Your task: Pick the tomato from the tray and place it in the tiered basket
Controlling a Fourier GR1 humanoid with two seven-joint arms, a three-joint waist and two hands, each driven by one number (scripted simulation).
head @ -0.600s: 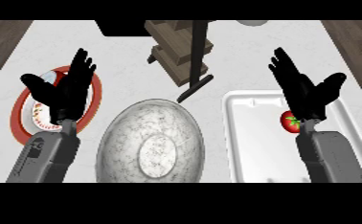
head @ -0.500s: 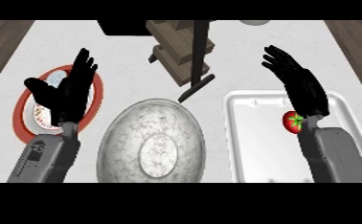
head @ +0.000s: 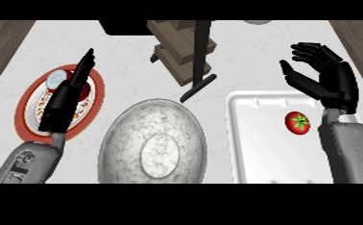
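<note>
We see the tomato (head: 298,122) lying in the white tray (head: 262,142), near the middle of the tray's width and touched by nothing. The right robot hand (head: 327,81) hovers above the tray's far right corner, fingers spread and relaxed, holding nothing. Left of the tray sits a marbled grey bowl (head: 152,144) on the table (head: 106,46). Beyond the tray's far left corner stands the wooden tiered basket (head: 181,51). Far left of the tray, the left robot hand (head: 69,92) rests with straight fingers, empty, over a red-rimmed plate (head: 30,105).
</note>
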